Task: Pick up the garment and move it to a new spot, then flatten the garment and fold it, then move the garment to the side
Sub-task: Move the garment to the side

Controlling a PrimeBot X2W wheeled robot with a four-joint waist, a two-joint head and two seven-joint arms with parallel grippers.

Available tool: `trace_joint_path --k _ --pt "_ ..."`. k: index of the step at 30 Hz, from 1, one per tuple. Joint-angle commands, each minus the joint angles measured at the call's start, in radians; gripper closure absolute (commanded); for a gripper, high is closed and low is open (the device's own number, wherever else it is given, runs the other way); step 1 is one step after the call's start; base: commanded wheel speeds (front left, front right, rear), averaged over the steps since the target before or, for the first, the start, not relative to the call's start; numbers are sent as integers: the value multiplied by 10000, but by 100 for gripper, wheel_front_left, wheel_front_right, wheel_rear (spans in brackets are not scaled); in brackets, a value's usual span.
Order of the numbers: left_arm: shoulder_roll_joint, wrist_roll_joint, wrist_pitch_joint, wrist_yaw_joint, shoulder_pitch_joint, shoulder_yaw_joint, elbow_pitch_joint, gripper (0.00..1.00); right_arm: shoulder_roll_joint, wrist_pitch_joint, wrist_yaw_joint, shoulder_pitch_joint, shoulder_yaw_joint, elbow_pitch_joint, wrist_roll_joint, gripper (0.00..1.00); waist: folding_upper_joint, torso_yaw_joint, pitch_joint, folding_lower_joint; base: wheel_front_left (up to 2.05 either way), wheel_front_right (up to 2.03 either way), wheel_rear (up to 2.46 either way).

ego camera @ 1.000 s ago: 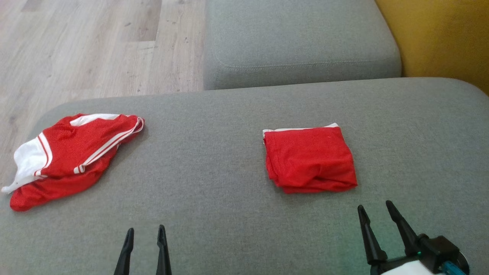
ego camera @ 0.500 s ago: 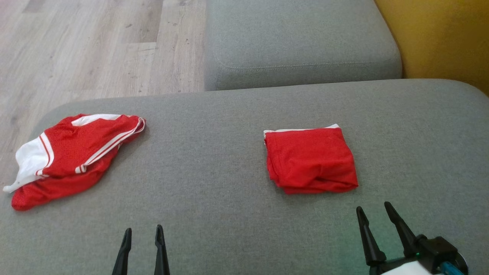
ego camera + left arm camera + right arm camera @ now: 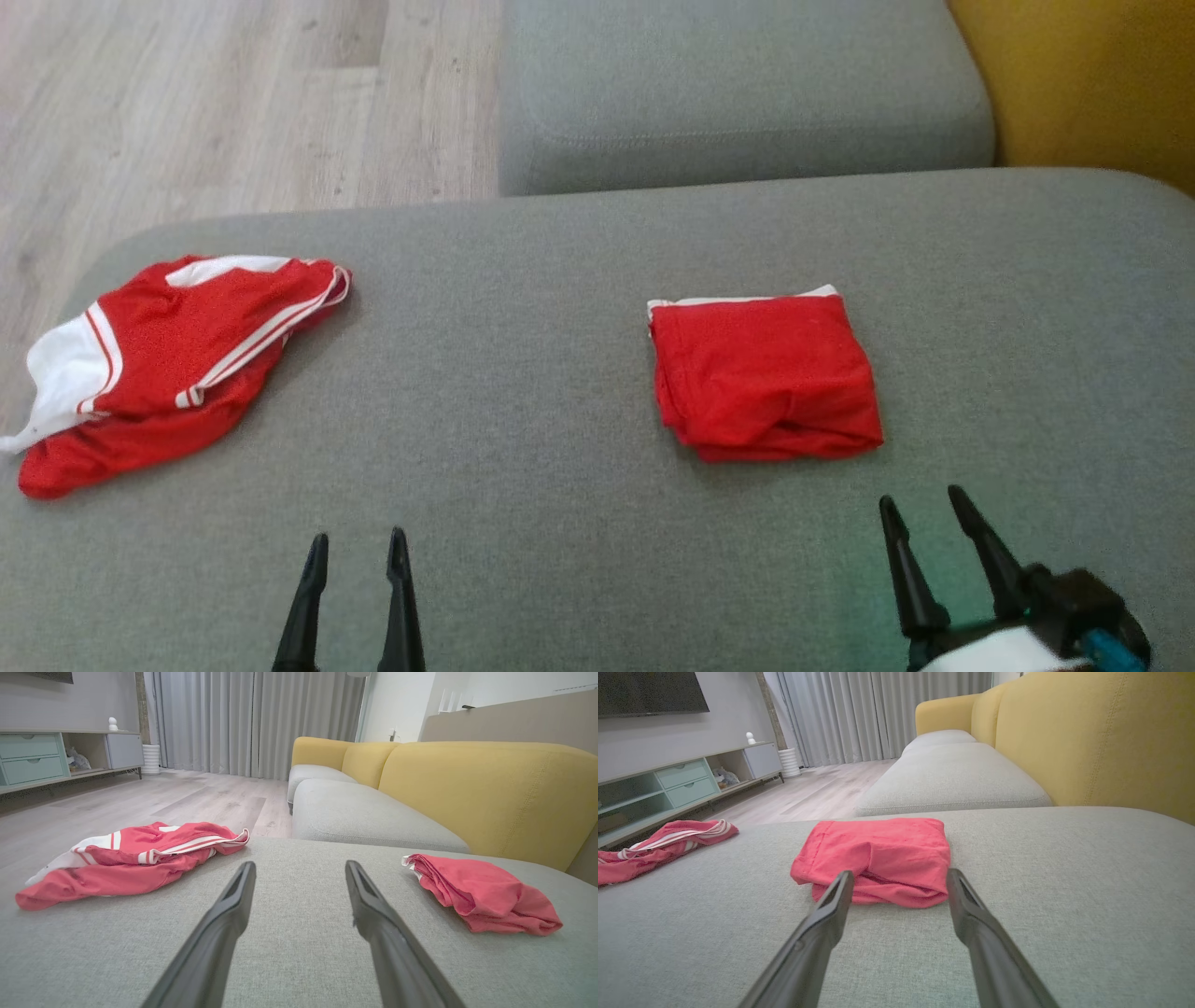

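Hands first: the left hand (image 3: 359, 535) and right hand (image 3: 920, 496) hang low over the near side of the grey sofa cushion (image 3: 560, 392), each empty, with its fingers spread apart. A rumpled red-and-white garment (image 3: 168, 364) lies at the cushion's far left edge. The smaller folded red garment (image 3: 766, 373) sits right of centre, just beyond the right hand and not touching it.

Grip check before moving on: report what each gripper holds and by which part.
Nothing is held: left gripper and right gripper stand open, short of the folded garment.
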State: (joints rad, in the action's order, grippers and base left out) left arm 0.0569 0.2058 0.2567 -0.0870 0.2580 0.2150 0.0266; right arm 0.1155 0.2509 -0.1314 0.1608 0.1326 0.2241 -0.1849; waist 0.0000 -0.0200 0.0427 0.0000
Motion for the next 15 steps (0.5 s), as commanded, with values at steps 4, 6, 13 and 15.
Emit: trace_joint_path --k 4,6,13,15 --pt "-66 -372 51 -61 -773 -140 -477 0 271 109 7 -1026 114 -114 90 0 0 -124 -404 0 0 0 0" --pt "-66 -372 51 -94 -899 -29 -576 0 346 109 7 -1303 112 75 102 0 0 -192 -586 0 0 0 0" --pt "-66 -376 51 -249 -1540 412 -966 0 684 109 7 -2773 -16 1442 -329 0 0 -442 -1437 0 0 0 0" --pt "-66 -358 51 -290 -1723 522 -1036 0 820 68 7 -3278 -20 2074 -302 0 0 -510 -1648 0 0 0 0"
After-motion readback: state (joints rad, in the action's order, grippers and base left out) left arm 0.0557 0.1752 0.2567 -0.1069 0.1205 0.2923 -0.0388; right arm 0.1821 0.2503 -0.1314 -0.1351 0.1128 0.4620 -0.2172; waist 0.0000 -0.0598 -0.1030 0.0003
